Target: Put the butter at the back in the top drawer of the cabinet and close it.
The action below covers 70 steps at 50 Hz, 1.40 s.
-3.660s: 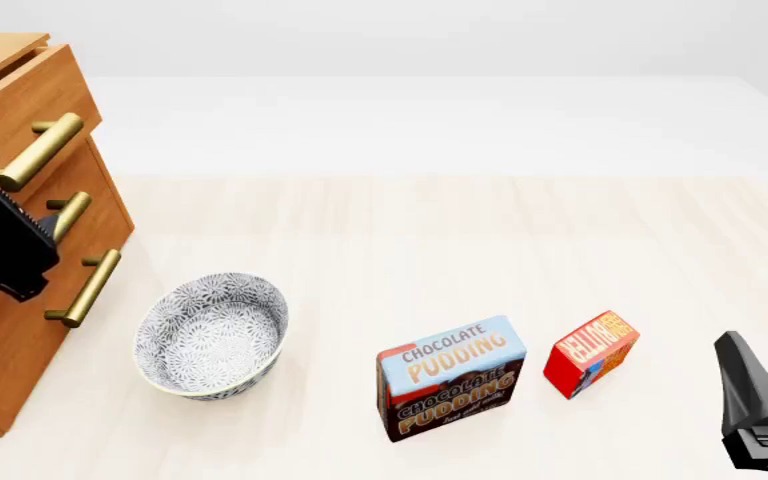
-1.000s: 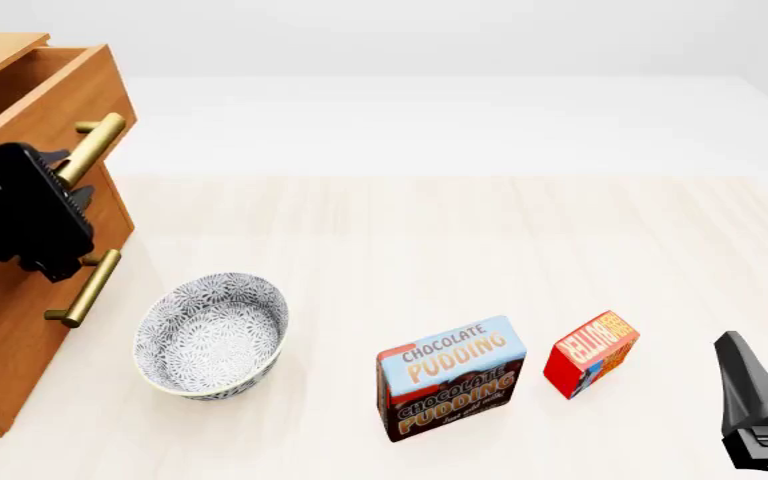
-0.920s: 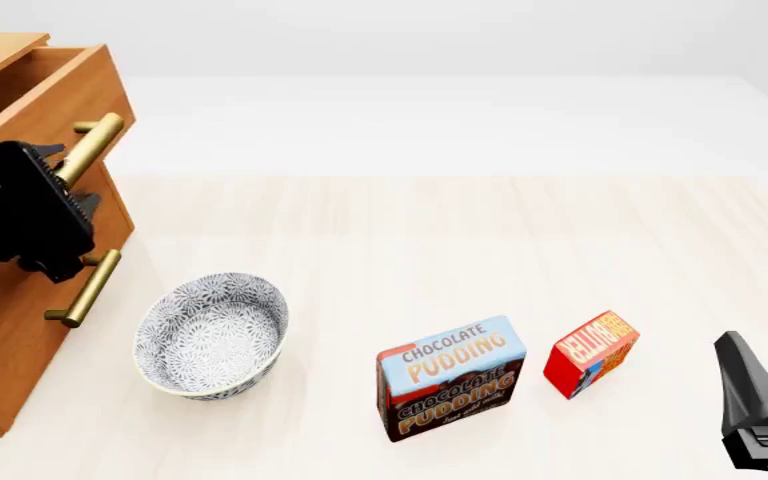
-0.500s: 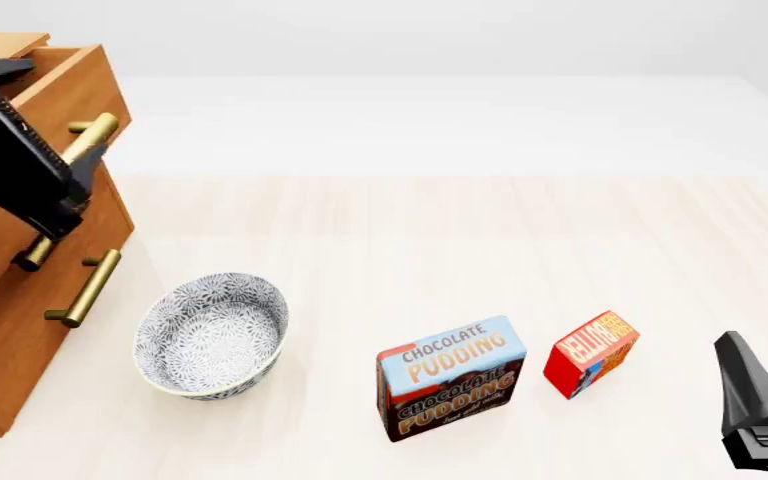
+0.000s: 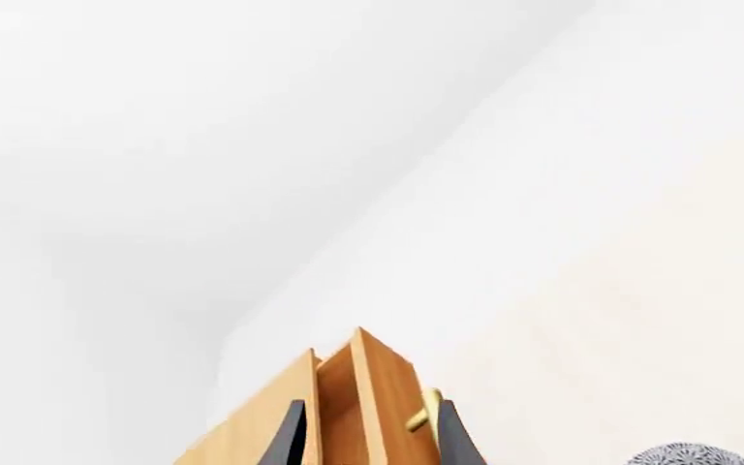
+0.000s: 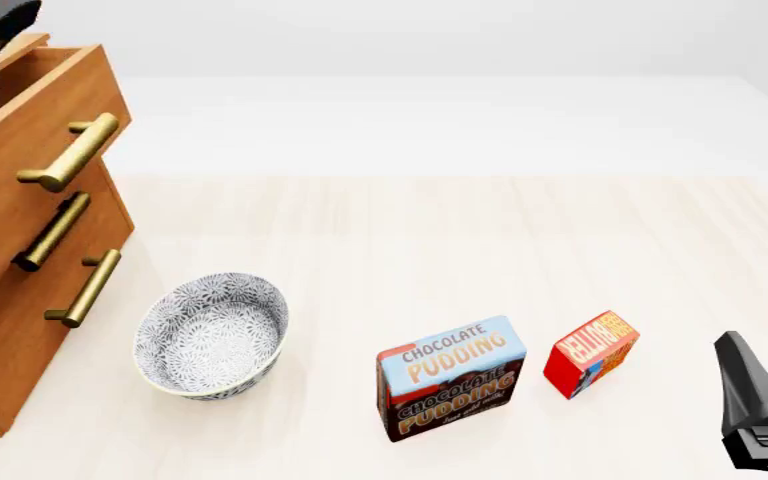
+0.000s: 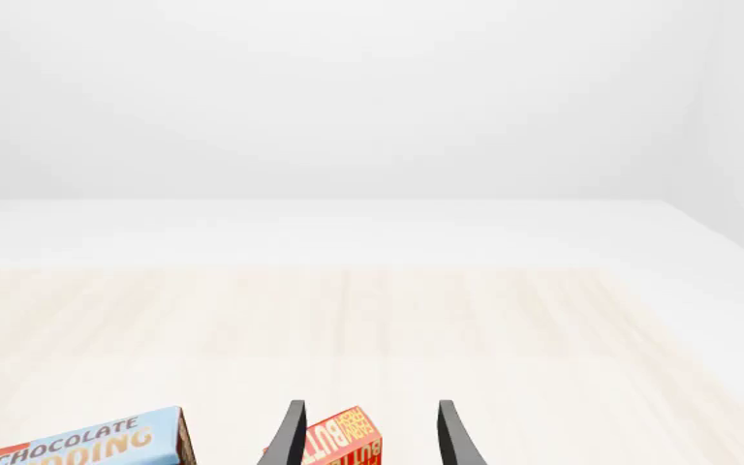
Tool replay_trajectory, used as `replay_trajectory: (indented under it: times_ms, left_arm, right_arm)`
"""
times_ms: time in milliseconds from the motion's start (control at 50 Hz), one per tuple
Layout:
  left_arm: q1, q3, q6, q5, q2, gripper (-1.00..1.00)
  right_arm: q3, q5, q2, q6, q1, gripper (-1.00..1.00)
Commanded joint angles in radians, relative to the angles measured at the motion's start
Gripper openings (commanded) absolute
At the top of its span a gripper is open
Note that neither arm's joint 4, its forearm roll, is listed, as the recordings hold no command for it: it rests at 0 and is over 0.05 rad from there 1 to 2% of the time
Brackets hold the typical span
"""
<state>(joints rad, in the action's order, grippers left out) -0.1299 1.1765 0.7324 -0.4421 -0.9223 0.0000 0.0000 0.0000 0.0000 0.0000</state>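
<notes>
Presently: top drawer (image 6: 17, 180) pulled out of cabinet (image 6: 11, 340).
Left gripper (image 5: 368, 441), upper left, fingers spread, empty; right gripper (image 7: 369, 436) fingers spread, butter (image 6: 591, 352) untouched.

Open left gripper (image 5: 369, 441) fingers, top drawer (image 5: 353, 407) between, bowl (image 5: 689, 455) edge

Sim render, not a real room: flat white backdrop, no walls or fixtures. Bare light-wood table (image 6: 491, 240) with a cabinet (image 6: 11, 330), household-style props only.
</notes>
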Motion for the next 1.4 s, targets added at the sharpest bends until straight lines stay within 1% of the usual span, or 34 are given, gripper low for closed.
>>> replay_trajectory:
  times_ms: [20,40,60,100,140,160,200,220,240,260,420,460,520,580,620,660,720,760,840,860,980,1040,1140,1180,1300,1400]
  left_arm:
    - [0.032,0.199,-0.17,-0.17,-0.038,1.0]
    - [0.032,0.199,-0.17,-0.17,-0.038,1.0]
    - [0.04,0.25,-0.229,-0.214,-0.065,1.0]
    - [0.043,0.263,-0.24,-0.224,-0.07,1.0]
    - [0.045,0.293,-0.279,-0.25,-0.087,1.0]
    - [0.05,0.298,-0.283,-0.254,-0.085,1.0]
    - [0.038,0.336,-0.329,-0.277,-0.11,1.0]
    - [0.038,0.337,-0.329,-0.278,-0.111,1.0]
    - [0.07,0.355,-0.356,-0.306,-0.117,1.0]
    - [0.073,0.363,-0.37,-0.313,-0.123,1.0]
    - [0.106,0.371,-0.38,-0.336,-0.111,1.0]
    - [0.11,0.388,-0.404,-0.354,-0.122,1.0]
    - [0.116,0.394,-0.412,-0.359,-0.125,1.0]
    - [0.149,0.41,-0.443,-0.374,-0.117,1.0]
    - [0.155,0.418,-0.449,-0.383,-0.117,1.0]
    - [0.144,0.438,-0.484,-0.406,-0.14,1.0]
    - [0.151,0.435,-0.486,-0.408,-0.143,1.0]
    - [0.143,0.441,-0.516,-0.416,-0.162,1.0]
    - [0.152,0.433,-0.51,-0.411,-0.16,1.0]
    - [0.167,0.434,-0.531,-0.42,-0.167,1.0]
    - [0.171,0.433,-0.565,-0.426,-0.186,1.0]
    - [0.167,0.432,-0.599,-0.43,-0.208,1.0]
    - [0.181,0.429,-0.618,-0.429,-0.219,1.0]
    - [0.193,0.428,-0.645,-0.442,-0.233,1.0]
    - [0.214,0.395,-0.662,-0.43,-0.257,1.0]
    - [0.216,0.394,-0.681,-0.426,-0.27,1.0]
  right_arm:
    - [0.0,0.0,0.0,0.0,0.0,1.0]
    - [0.0,0.0,0.0,0.0,0.0,1.0]
    - [0.0,0.0,0.0,0.0,0.0,1.0]
    - [0.0,0.0,0.0,0.0,0.0,1.0]
    - [0.0,0.0,0.0,0.0,0.0,1.0]
    - [0.0,0.0,0.0,0.0,0.0,1.0]
    - [0.0,0.0,0.0,0.0,0.0,1.0]
    - [0.0,0.0,0.0,0.0,0.0,1.0]
    - [0.0,0.0,0.0,0.0,0.0,1.0]
    - [0.0,0.0,0.0,0.0,0.0,1.0]
    - [0.0,0.0,0.0,0.0,0.0,1.0]
    - [0.0,0.0,0.0,0.0,0.0,1.0]
    - [0.0,0.0,0.0,0.0,0.0,1.0]
    - [0.0,0.0,0.0,0.0,0.0,1.0]
    - [0.0,0.0,0.0,0.0,0.0,1.0]
    - [0.0,0.0,0.0,0.0,0.0,1.0]
    - [0.0,0.0,0.0,0.0,0.0,1.0]
    - [0.0,0.0,0.0,0.0,0.0,1.0]
    - [0.0,0.0,0.0,0.0,0.0,1.0]
    - [0.0,0.0,0.0,0.0,0.0,1.0]
    - [0.0,0.0,0.0,0.0,0.0,1.0]
    - [0.0,0.0,0.0,0.0,0.0,1.0]
    - [0.0,0.0,0.0,0.0,0.0,1.0]
    - [0.0,0.0,0.0,0.0,0.0,1.0]
    - [0.0,0.0,0.0,0.0,0.0,1.0]
    - [0.0,0.0,0.0,0.0,0.0,1.0]
